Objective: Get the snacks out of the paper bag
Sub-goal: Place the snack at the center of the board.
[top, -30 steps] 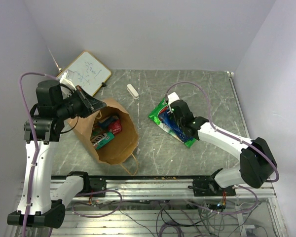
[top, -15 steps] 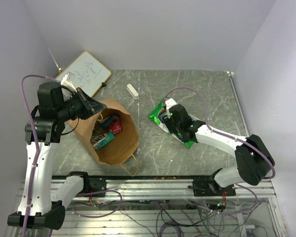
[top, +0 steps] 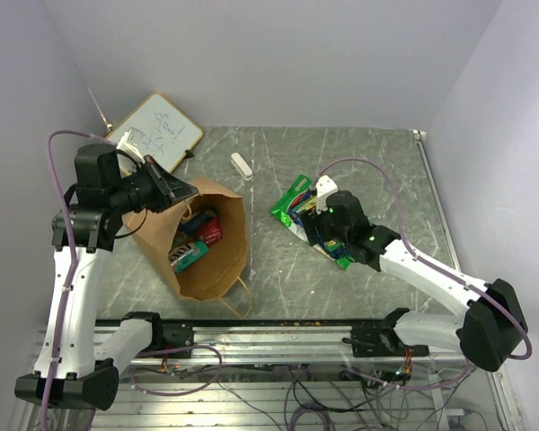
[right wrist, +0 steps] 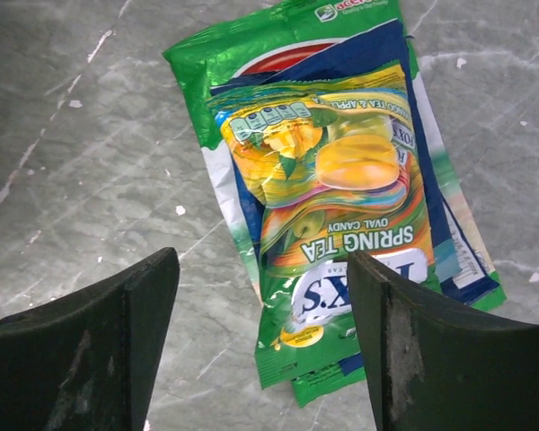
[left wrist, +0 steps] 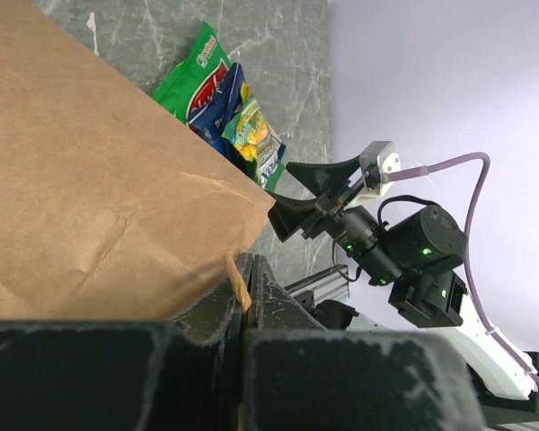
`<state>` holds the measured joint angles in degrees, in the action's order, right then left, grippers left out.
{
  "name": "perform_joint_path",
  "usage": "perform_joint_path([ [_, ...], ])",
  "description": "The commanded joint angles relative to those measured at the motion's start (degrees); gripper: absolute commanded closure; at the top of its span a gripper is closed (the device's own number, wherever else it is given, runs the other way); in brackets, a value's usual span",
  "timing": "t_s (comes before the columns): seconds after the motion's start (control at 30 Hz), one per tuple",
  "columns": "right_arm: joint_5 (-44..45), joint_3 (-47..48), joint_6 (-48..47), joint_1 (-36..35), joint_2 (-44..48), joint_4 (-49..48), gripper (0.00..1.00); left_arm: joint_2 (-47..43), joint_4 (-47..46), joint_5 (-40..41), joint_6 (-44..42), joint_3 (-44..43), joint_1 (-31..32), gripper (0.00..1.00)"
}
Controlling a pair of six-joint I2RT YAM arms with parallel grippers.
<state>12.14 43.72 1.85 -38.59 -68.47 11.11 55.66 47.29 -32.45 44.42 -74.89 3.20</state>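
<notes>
The brown paper bag (top: 217,269) lies mouth-up at the left of the table. Inside it I see a small red packet (top: 210,232) and a green-edged packet (top: 189,256). My left gripper (top: 181,191) is shut on the bag's upper rim (left wrist: 238,285), holding the mouth apart. Right of the bag, three snacks lie stacked on the table: a green packet with a red logo (right wrist: 251,63), a blue one (right wrist: 368,49) and a multicoloured one (right wrist: 341,206) on top. My right gripper (right wrist: 260,265) hovers open just above that pile, holding nothing.
A wood-framed whiteboard (top: 157,133) leans at the back left and a small white block (top: 242,164) lies behind the bag. The metal rail (top: 269,337) with the arm bases runs along the near edge. Walls close in on the left and right.
My right gripper has opened over the pile, let go of the multicoloured packet and drawn back a little toward the near edge. The left gripper keeps its hold on the bag rim.
</notes>
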Motion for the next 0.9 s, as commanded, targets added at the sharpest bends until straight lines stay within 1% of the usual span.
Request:
perform_joint_path([
  [0.0, -2.42, 0.58, 2.45, -0.13, 0.46, 2.89, 0.28, 0.96, -3.90, -2.51, -0.25, 0.77, -0.11, 0.93],
  [0.13, 1.07, 0.59, 1.68, -0.08, -1.39, 5.26, 0.33, 1.45, -3.85, -3.10, -0.52, 0.15, -0.13, 0.93],
  [0.3, 5.17, 2.12, -3.74, -0.12, -4.99, 8.96, 0.38, 1.40, -2.22, -2.97, -1.85, -0.52, -0.13, 0.93],
  [0.4, 9.18, 1.87, -4.93, -0.06, -7.26, 10.18, 0.39, 1.25, -1.71, -2.93, -2.41, -0.67, -0.13, 0.93],
  [0.57, 11.58, 2.23, -5.93, -0.13, -7.31, 9.94, 0.39, 1.22, -0.81, -3.10, -2.98, -0.83, -0.13, 0.93],
  [0.7, 10.36, 2.96, -6.01, -0.15, -5.24, 9.88, 0.38, 1.06, -1.26, -3.60, -2.54, -0.28, -0.11, 0.93],
  [0.77, 7.09, 3.85, -6.37, -0.16, -3.73, 10.22, 0.36, 1.03, -1.28, -3.82, -2.37, -0.25, -0.13, 0.93],
  [0.87, -1.32, 4.22, -7.73, -1.11, 0.82, 7.99, 0.32, 0.98, -1.06, -3.85, -2.54, -0.32, -0.13, 0.93],
])
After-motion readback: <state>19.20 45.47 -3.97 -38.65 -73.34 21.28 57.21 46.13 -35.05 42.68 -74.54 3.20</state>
